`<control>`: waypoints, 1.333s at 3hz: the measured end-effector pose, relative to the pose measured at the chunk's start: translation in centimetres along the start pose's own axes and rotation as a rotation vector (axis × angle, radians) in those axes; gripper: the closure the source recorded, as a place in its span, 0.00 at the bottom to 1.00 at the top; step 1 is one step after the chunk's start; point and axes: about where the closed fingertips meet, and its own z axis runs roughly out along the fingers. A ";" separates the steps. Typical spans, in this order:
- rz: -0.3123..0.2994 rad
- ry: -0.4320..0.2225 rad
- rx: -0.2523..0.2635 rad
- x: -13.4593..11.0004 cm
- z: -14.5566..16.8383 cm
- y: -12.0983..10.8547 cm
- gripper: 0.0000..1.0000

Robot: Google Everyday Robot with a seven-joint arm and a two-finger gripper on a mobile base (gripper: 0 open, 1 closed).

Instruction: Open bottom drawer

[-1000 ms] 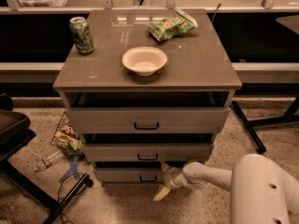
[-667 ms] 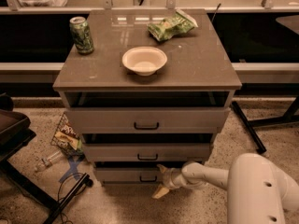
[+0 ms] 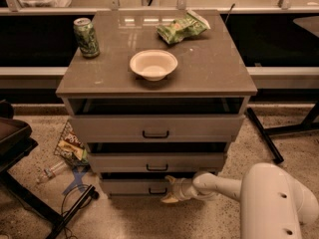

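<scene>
**Three grey drawers, claw at the lowest front**

Three flat-fronted drawers stack in the grey square-topped cabinet, each with a small black bar handle and a dark gap above its front. The bottom drawer, the smallest-looking front, sits lowest and nearest the speckled floor, under the middle drawer and the top drawer.

The cream-coloured claw is low at the near right of the cabinet, up against the bottom drawer's front just right of its handle. The claw is spread, not pressed together. Its white arm reaches in from the right, from the rounded white robot body at the near right corner.

On the cabinet top stand a green soda can at the far left, a white round bowl near the middle, and a crumpled green snack bag at the far right.

On the floor left of the cabinet lie a printed snack packet, a clear plastic bottle and a blue tape cross.
</scene>
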 end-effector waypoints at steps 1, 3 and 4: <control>0.000 -0.001 -0.001 -0.1 0.1 0.1 0.15; -0.005 0.021 0.001 -0.4 0.4 -0.3 0.00; -0.005 0.021 0.001 -0.4 0.4 -0.3 0.00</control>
